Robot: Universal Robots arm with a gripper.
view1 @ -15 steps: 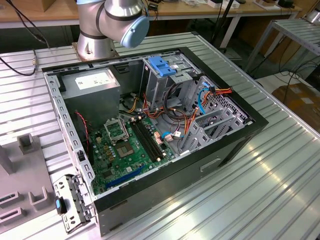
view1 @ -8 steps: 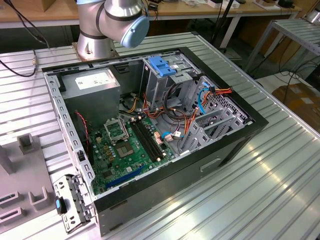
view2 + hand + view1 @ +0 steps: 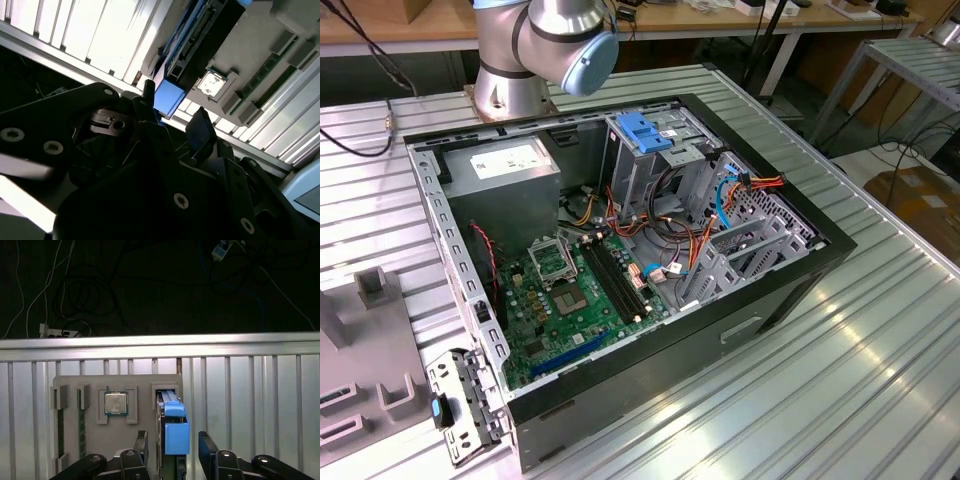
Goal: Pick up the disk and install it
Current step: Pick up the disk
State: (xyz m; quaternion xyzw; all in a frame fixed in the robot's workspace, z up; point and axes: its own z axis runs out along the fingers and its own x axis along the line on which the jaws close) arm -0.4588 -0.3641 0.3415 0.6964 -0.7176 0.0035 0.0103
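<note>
Where the disk sits: the disk [image 3: 169, 399] stands on edge in a slot of the grey holder [image 3: 70, 385], which lies on the ribbed metal surface [image 3: 250, 405]. Its blue carrier end [image 3: 176, 432] faces the claw.
Claw: the claw [image 3: 175, 442] is spread apart, with one of its black fingers [image 3: 142, 445] on each side of the blue carrier end. The first wrist view shows a gap on both sides, so nothing is clamped.
Second wrist view: the claw [image 3: 174, 107] hangs just above the blue carrier end [image 3: 169, 97], and the disk's dark edge [image 3: 200, 45] runs away beneath it.
Step in hand: I judge this to be the line-up for the grasp, with the disk not yet lifted.
Doing it well: keep the two gaps equal and the fingers square to the disk's broad faces. Close on the rigid body or frame rather than on a springy plastic tab. A skewed grip would likely jam the disk against the slot walls.
Materials and shapes: the disk is a thin flat slab, hard and probably slick on its metal faces. The carrier is smooth blue plastic with a boxy end. The holder is matte grey with raised pockets, and the surface is bright grooved aluminium.
Neighbour: a square processor chip [image 3: 116, 403] with a dull metal lid sits in its own pocket, near the disk but apart from it.
Destination: in the exterior view the open computer case [image 3: 450, 260] shows a sheet-metal drive cage [image 3: 630, 175] topped by a blue latch [image 3: 645, 130].
</note>
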